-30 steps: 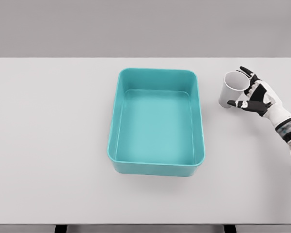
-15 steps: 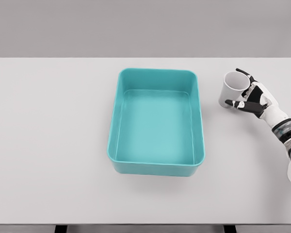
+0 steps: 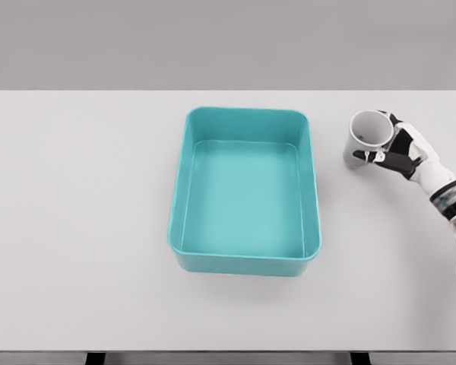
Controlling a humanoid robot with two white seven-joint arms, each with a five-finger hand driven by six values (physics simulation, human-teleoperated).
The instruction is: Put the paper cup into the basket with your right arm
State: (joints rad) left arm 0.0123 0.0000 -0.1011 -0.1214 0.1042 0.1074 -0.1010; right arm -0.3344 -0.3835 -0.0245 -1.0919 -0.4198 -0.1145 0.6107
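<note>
one right hand [image 3: 399, 150] is curling its fingers around the white paper cup [image 3: 366, 137], which is tilting. the teal basket [image 3: 245, 190] is sitting apart on the counter [image 3: 76, 213].

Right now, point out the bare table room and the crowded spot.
Bare: the table left of the basket, and the strip in front of it. Crowded: right of the basket, where the right robot hand grips the paper cup.

To the left of my robot hand [image 3: 401, 152], a bare strip of desk [image 3: 76, 228] separates it from the basket [image 3: 244, 190]. The basket's near wall stands in the way; its open top lies unobstructed.
</note>
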